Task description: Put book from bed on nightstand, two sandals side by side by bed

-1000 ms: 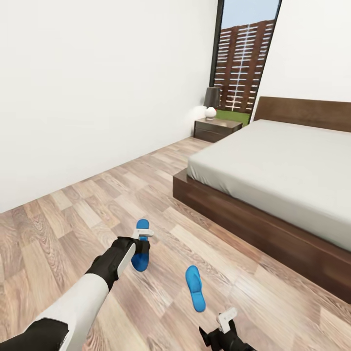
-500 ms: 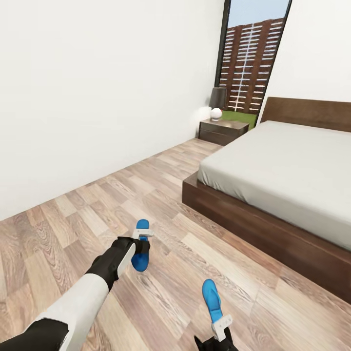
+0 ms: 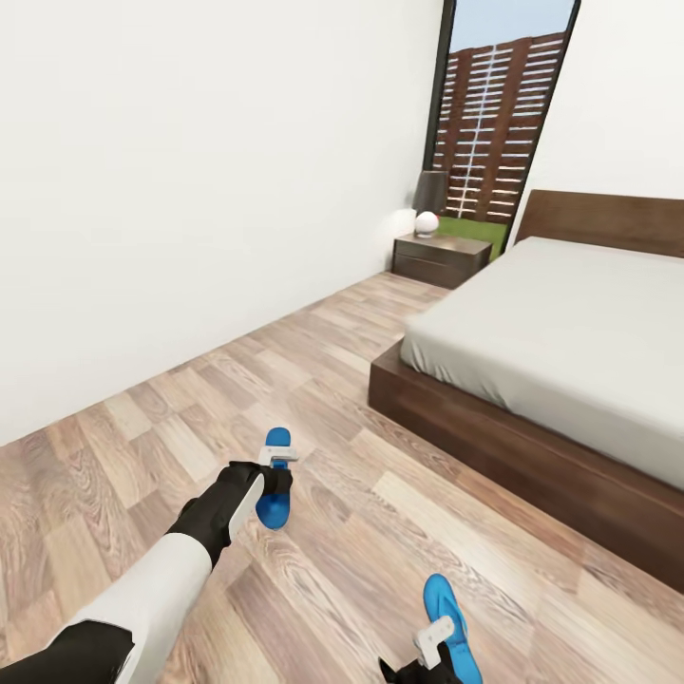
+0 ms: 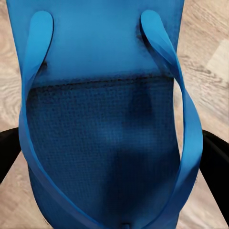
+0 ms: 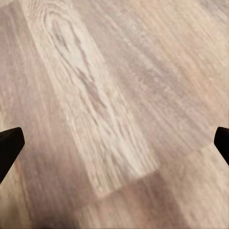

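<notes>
L tool (image 3: 277, 468) is clamped on one blue sandal (image 3: 275, 480), held above the wood-plank floor (image 3: 142, 427); in the L wrist view the sandal (image 4: 105, 124) sits strap side up between the black fingers (image 4: 9, 152), both straps visible. Second sandal (image 3: 448, 622) lies flat on the floor near the bottom edge of the head view, just beside the R tool (image 3: 432, 651), apart from the bed's side. R tool looks spread wide: in the R wrist view its dark fingertips (image 5: 9, 145) show at opposite edges w/ bare floor (image 5: 114, 109) between, nothing held. Bed (image 3: 570, 380) w/ pale grey mattress stands to the right, dark wood frame & headboard. Nightstand (image 3: 442, 258) is at the bed's head end by the tall window (image 3: 499, 123), w/ a lamp (image 3: 427, 204) on top. Book: can't tell where, not visible on the mattress part shown.
</notes>
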